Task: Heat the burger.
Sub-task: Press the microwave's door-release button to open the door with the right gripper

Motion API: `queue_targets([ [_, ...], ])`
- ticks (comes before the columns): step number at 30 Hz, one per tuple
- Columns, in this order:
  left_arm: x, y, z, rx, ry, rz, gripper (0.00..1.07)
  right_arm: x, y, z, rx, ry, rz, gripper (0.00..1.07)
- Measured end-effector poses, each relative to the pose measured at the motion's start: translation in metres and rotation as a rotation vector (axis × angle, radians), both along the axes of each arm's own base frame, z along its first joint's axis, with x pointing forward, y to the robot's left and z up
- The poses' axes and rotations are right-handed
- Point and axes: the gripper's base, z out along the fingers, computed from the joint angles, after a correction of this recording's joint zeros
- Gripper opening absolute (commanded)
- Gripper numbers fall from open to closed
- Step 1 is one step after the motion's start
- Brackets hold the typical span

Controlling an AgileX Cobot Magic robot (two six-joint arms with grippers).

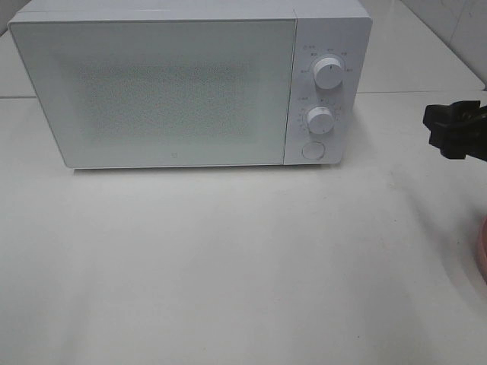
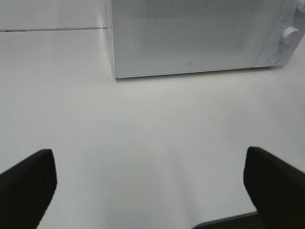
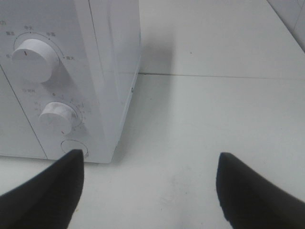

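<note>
Fingers (image 3: 47,191) of the right gripper (image 3: 151,160) are spread wide, nothing held, near the dials (image 3: 33,59) of the microwave (image 1: 152,91); the left gripper (image 2: 148,160) is likewise parted, empty. Dial lettering can be partly read.

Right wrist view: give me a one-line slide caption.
Open right end effector faces the microwave, its two knobs and round button in view.

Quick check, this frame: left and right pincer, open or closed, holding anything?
Left pincer: open, holding nothing.
Right pincer: open, holding nothing.
</note>
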Motion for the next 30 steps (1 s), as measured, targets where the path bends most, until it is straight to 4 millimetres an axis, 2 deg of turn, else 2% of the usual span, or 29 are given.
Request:
queue_targets([
  [5,0.0,0.0,0.0,0.0,0.0,0.0,1.0,0.004,0.002,-0.017,-0.014,-0.057,0.014,0.76],
  [10,0.0,0.0,0.0,0.0,0.0,0.0,1.0,0.006,0.022,-0.036,-0.084,-0.073,0.069,0.76],
  [14,0.0,0.0,0.0,0.0,0.0,0.0,1.0,0.006,0.03,-0.046,-0.1,-0.067,0.055,0.76],
  [16,0.0,0.0,0.0,0.0,0.0,0.0,1.0,0.006,0.042,-0.055,-0.111,-0.076,0.03,0.76],
  [19,0.0,0.0,0.0,0.0,0.0,0.0,1.0,0.006,0.046,-0.058,-0.114,-0.08,0.031,0.76],
  [24,0.0,0.0,0.0,0.0,0.0,0.0,1.0,-0.002,0.068,-0.07,-0.123,-0.092,0.009,0.76],
  [30,0.0,0.0,0.0,0.0,0.0,0.0,1.0,-0.009,0.081,-0.077,-0.134,-0.082,0.026,0.76],
])
